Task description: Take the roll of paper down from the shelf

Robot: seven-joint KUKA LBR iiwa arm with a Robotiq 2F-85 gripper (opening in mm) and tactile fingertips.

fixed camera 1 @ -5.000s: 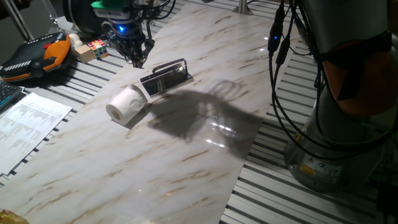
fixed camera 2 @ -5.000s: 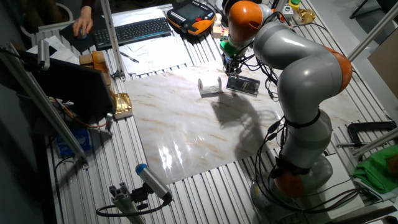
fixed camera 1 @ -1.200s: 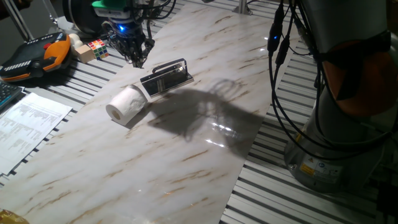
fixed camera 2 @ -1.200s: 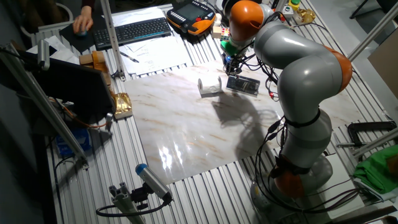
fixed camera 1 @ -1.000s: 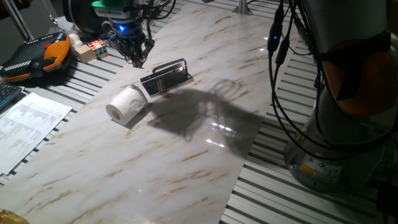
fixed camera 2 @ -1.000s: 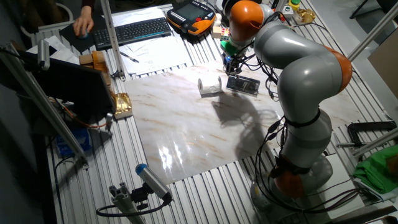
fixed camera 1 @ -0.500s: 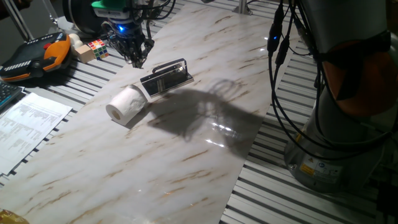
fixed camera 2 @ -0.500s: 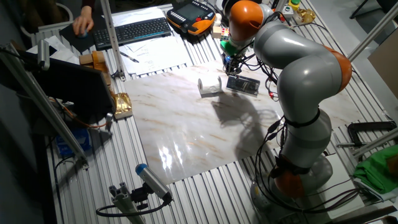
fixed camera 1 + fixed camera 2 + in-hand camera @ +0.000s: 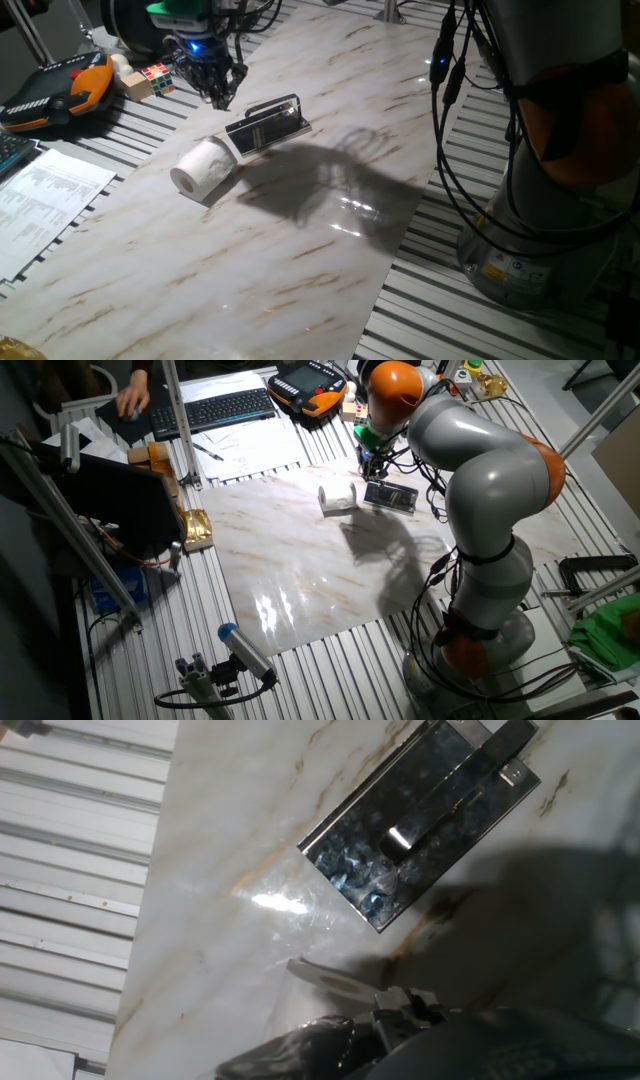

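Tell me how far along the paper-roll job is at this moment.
Done, by the look of it: the roll of paper lies on its side on the marble tabletop, beside the shelf rather than on it, and the shelf shows nothing on it in the hand view. In hand: nothing; the gripper hangs above the tabletop behind the shelf, touching neither. Whether its jaws are open is unclear. Nothing visible is left to do.

Surface: marble-patterned board (image 9: 300, 250), lying on a ribbed metal table (image 9: 480, 320).
Case: black-and-orange case (image 9: 60, 88), off the board's edge.
Cube: colour cube (image 9: 158, 76), just beside the case.
Paper: printed sheets (image 9: 45, 195), beside the board.
Desk: keyboard (image 9: 222, 407), near the case.
Cloth: green cloth (image 9: 612, 630), table edge.
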